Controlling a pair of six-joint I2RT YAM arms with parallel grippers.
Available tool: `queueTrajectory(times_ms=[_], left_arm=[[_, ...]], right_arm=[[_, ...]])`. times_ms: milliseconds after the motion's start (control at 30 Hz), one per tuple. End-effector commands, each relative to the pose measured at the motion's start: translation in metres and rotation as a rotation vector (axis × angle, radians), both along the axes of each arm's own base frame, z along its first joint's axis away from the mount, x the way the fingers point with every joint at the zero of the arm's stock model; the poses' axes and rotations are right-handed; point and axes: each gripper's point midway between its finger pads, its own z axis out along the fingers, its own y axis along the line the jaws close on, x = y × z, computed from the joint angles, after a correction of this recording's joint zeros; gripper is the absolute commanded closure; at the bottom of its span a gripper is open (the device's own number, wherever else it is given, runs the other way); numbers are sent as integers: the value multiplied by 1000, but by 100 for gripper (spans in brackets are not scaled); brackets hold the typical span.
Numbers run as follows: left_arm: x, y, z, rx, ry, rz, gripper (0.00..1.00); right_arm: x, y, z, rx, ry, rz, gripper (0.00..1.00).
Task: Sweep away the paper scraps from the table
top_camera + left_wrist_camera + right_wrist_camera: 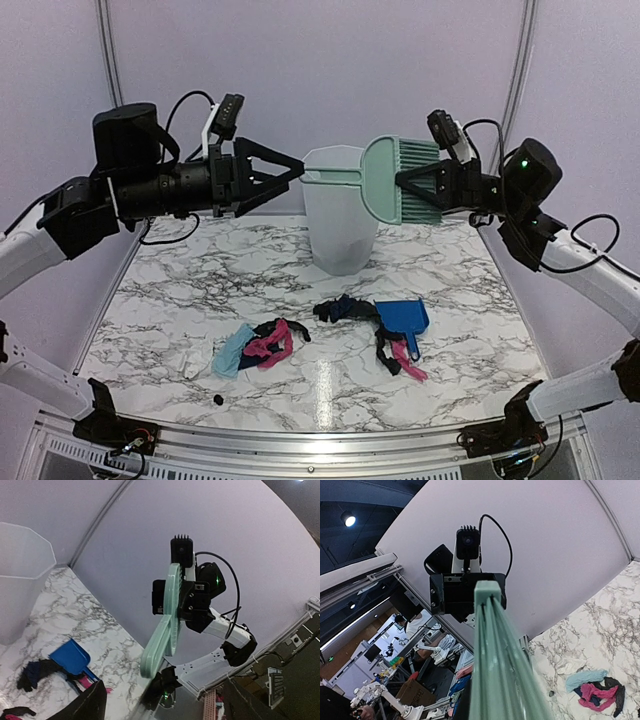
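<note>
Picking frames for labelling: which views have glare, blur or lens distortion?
Top external: sharp, one glare streak on the table near its front edge. Left wrist: fisheye bends the wall seam; a dark blurred shape at the bottom. Right wrist: the hand brush looms close and soft; paper scraps are readable.

left arm (pixel 150 185) raised, level | left fingers (pixel 90 702) apart | right arm (pixel 525 190) raised, level | right fingers (pixel 425 180) clamped on brush (pixel 385 180)
</note>
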Motion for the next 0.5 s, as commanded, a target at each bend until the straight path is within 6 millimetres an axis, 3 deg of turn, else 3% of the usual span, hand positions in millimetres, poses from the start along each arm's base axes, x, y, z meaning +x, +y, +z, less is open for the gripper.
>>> queueTrajectory(times_ms=[0,300,467], left_arm=[[-11,-31,0,-58,68,-162,20],[-9,-51,-10,-57,124,-218,45],[-9,-51,-9,-64,119,-216,49]], right_arm=[[-11,10,15,25,-42,17,100],[-19,19,0,-12,-23,29,100],[-20,22,-10,-40,-8,29,100]])
